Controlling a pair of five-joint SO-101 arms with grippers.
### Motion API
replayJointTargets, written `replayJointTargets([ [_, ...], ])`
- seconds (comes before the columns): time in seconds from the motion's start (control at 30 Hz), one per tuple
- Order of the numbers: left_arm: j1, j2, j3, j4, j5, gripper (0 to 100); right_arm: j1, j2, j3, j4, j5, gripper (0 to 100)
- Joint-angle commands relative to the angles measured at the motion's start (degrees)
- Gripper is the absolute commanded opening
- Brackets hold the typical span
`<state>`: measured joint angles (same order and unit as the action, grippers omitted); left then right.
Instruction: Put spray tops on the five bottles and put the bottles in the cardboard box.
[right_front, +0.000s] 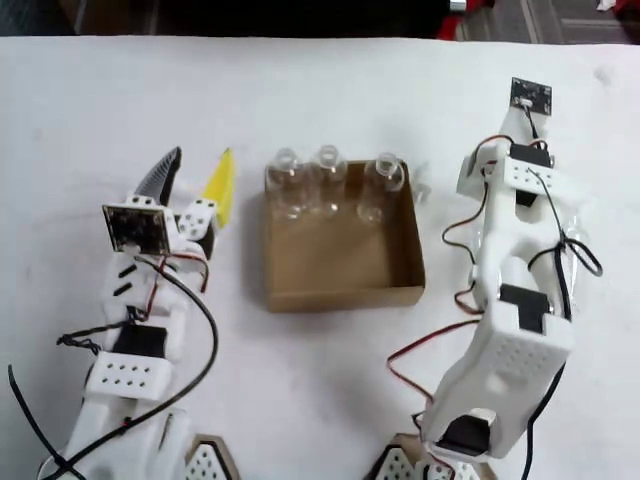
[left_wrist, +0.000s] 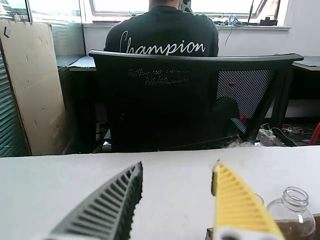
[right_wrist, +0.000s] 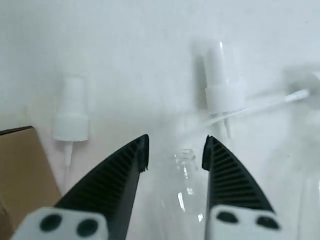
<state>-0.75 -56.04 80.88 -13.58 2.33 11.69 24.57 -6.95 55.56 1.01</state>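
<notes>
The cardboard box (right_front: 345, 262) sits mid-table between the arms. Three clear bottles (right_front: 327, 168) stand in it along the far wall, and their necks look bare. My left gripper (right_front: 200, 155) hovers open just left of the box, one finger black and one yellow, with nothing between them. The left wrist view has this gripper (left_wrist: 177, 167) with a bottle (left_wrist: 294, 210) beside the yellow finger. My right gripper (right_wrist: 175, 150) is open, its black fingers either side of a clear bottle (right_wrist: 184, 187) lying on the table. Two white spray tops (right_wrist: 71, 117) (right_wrist: 224, 92) lie beyond it.
The right arm (right_front: 515, 300) stretches along the box's right side and covers its own gripper from above. A brown box corner (right_wrist: 22, 170) lies close to the right gripper. Beyond the table's far edge stands a black chair (left_wrist: 190, 95) with a person in it.
</notes>
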Motion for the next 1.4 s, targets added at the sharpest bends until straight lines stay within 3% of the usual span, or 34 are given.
replayJointTargets([
  [0.0,0.13,-2.15,-2.37,-0.09,-0.44,21,0.75,4.18,-8.7,4.53,2.81,15.6],
  [0.47,0.13,-2.15,-2.37,-0.09,-0.44,21,1.8,16.92,-27.34,18.77,7.91,15.0],
  [0.6,0.13,-2.15,-2.37,-0.09,-0.44,21,1.89,18.77,-30.42,20.7,8.18,2.2],
  [0.67,0.13,-2.15,-2.37,-0.09,-0.44,21,1.89,19.21,-31.38,21.32,8.18,2.6],
  [0.83,0.13,-2.15,-2.37,-0.09,-0.44,21,2.15,18.42,-33.05,22.81,8.18,4.5],
  [1.37,0.13,-2.07,-2.37,-0.09,-0.53,21,1.98,5.05,-53.19,42.68,8.26,1.6],
])
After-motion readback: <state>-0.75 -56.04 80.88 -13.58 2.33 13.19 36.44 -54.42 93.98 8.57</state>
